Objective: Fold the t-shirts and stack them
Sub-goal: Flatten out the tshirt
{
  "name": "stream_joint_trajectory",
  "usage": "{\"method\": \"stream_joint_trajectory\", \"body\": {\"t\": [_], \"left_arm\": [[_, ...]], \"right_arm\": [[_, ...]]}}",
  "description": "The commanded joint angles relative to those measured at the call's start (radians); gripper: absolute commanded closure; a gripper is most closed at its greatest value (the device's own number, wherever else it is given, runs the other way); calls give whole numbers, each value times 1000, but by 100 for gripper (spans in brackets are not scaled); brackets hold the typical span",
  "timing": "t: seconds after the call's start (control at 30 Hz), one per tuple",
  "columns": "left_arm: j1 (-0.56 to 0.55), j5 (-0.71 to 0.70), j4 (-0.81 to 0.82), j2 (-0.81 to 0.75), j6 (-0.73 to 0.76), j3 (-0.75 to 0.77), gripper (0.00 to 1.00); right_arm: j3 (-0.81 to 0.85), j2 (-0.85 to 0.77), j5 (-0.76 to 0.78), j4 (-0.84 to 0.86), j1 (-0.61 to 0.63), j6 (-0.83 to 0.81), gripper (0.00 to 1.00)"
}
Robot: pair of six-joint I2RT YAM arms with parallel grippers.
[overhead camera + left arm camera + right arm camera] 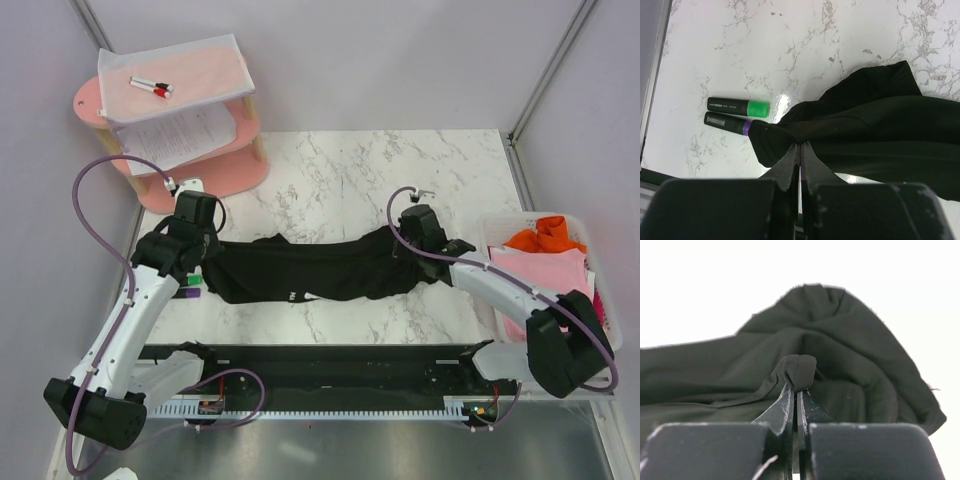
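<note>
- Top external view: the soft black cloth t-shirt (300,270) lies bunched into a band on the white marble table (350,180). It is strung between the left gripper (200,262) at one end and the right gripper (408,258) at the other.
- Its long axis runs left to right, roughly parallel to the table's near edge. Small white lettering shows on its near side at mid-length. I cannot tell which end is collar or hem.
- A plain pink t-shirt (545,272) and a crumpled orange t-shirt (545,238) sit in a clear plastic bin (497,222) at the far right, well apart from the left gripper.
- Left wrist view: the left gripper (800,150) has its fingers pressed together on a corner of the black cloth. A green-capped black marker (737,106) and a purple-capped black marker (727,123) lie on the marble just beside that corner.
- Right wrist view: the right gripper (799,386) is clamped on a small rolled fold of black cloth, with the rest heaped beyond.
- The step in hand looks like spreading the shirt flat before folding.
- To do it well, raise both ends evenly and draw them apart until the band opens.
- Pull gently, since the right pinch is thin, and keep the left end off the 2 markers.
</note>
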Motion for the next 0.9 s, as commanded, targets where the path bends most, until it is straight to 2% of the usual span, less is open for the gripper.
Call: {"method": "stream_joint_trajectory", "body": {"t": [0.0, 0.07, 0.27, 0.5, 0.63, 0.87], "left_arm": [[5, -32, 30, -14, -2, 17, 98], [5, -57, 28, -10, 13, 46, 98], [5, -86, 30, 6, 62, 184, 98], [5, -118, 47, -91, 154, 351, 98], [5, -112, 47, -171, 206, 425, 98], [5, 7, -13, -327, 233, 537, 98]], "right_arm": [[17, -169, 95, 76, 0, -12, 100], [43, -239, 121, 65, 2, -45, 100], [236, -309, 166, -39, 0, -131, 100], [429, -422, 158, -122, 2, -242, 100], [509, -519, 120, -153, 2, -305, 100], [676, -648, -27, -277, 2, -348, 100]]}}
